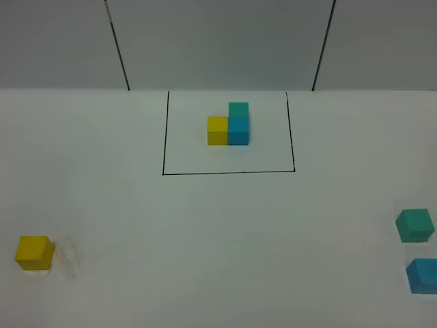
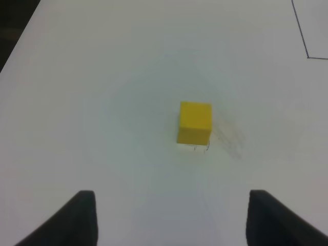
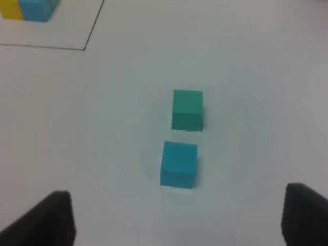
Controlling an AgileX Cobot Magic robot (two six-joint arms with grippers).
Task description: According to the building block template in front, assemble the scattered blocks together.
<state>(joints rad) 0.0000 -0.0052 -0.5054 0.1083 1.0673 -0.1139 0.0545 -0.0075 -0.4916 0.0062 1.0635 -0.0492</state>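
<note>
Pickup pending: left gripper [image 2: 171,220] and right gripper [image 3: 174,218] spread wide, apparently empty; I'd next lower left around yellow cube [image 2: 195,122].

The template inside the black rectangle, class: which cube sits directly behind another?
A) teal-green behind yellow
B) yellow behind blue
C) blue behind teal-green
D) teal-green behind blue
D: in the template, the teal-green cube sits directly behind the blue cube, with the yellow cube beside the blue.

Template [image 1: 229,124] sits bordered; yellow cube [image 1: 34,252] left; teal [image 1: 414,225], blue [image 1: 423,275] right (seemingly apart).
</note>
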